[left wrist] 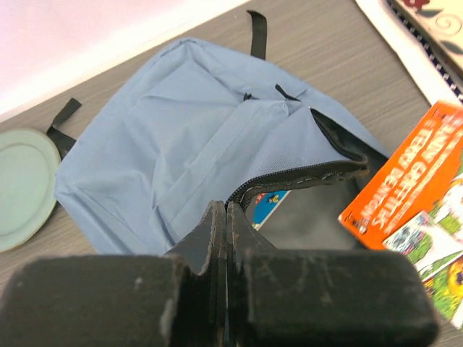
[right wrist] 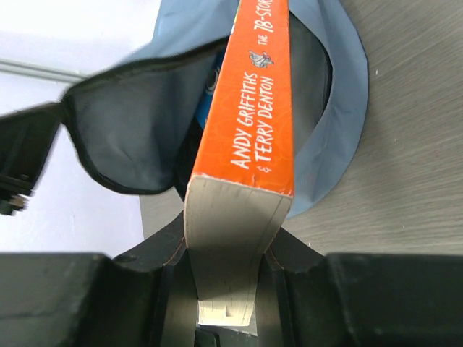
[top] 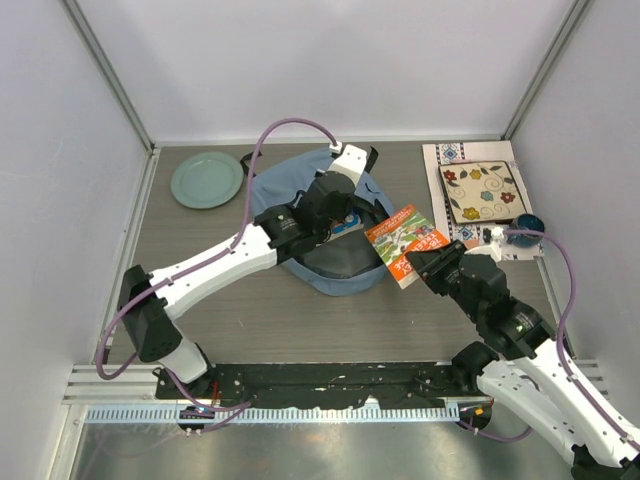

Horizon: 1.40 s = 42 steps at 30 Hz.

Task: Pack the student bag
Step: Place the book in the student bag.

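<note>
The light-blue student bag [top: 288, 185] lies mid-table with its dark-lined opening facing the near right. My left gripper [top: 320, 226] is shut on the bag's zipper rim and holds the opening up; the wrist view shows its tips [left wrist: 226, 217] pinched together at the zipper over the blue fabric [left wrist: 181, 144]. My right gripper [top: 432, 262] is shut on an orange book [top: 405, 240], gripped by its page edge [right wrist: 228, 246]. The book's [right wrist: 260, 108] far end is over the right edge of the bag's mouth [right wrist: 130, 137]. A blue-covered book [left wrist: 271, 206] lies inside the bag.
A pale green plate [top: 207, 180] sits at the back left. A floral-patterned book on a printed mat [top: 480, 192] and a dark blue cup [top: 528, 224] are at the back right. Walls enclose three sides.
</note>
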Available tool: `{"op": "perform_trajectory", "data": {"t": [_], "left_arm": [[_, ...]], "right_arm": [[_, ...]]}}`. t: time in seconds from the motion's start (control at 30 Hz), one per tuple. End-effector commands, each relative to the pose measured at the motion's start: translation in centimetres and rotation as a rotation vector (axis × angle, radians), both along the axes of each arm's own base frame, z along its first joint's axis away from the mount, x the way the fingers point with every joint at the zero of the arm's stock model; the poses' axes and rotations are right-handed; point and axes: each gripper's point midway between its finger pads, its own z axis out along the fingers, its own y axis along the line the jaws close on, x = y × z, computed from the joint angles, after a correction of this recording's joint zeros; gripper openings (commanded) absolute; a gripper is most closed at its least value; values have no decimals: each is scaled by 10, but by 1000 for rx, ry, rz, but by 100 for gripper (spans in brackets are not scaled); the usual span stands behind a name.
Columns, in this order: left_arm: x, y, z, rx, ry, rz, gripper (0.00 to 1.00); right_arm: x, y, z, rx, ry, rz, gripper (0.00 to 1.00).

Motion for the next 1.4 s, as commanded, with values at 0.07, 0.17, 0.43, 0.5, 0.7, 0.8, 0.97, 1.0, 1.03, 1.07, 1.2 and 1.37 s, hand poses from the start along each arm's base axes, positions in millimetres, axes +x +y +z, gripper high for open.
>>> {"op": "perform_trajectory", "data": {"t": [0.07,0.17,0.43,0.5,0.7,0.8,0.97,1.0,1.03,1.07,1.2,1.37], "left_arm": [[3,11,89,-224,-147,68,0],[3,8,90,-223,-136,58,0],[-3,1,93,-260,-127,16,0],[-4,1,94,-263,-129,11,0],[-8,1,96,-283,-126,-4,0],[-9,2,98,-288,-127,-9,0],[-10,0,101,-296,-129,-22,0],[-11,-1,101,-301,-128,-24,0],[-11,-1,102,-306,-128,-25,0],[-11,-1,103,-309,-129,-28,0],[-11,-2,102,-313,-126,-29,0],[-10,0,101,-305,-133,-20,0]], "right_arm": [[-3,15,41,132,-83,56,1],[-6,23,40,153,-79,97,1],[14,71,53,334,-159,233,1],[23,77,50,315,-143,237,1],[51,105,59,392,-190,278,1],[61,112,58,420,-211,280,1],[74,119,41,430,-180,264,1],[76,119,37,429,-172,261,1],[76,120,34,436,-167,256,1],[80,118,29,433,-160,235,1],[87,122,3,427,-84,213,1],[84,131,-11,434,-23,244,1]]}}
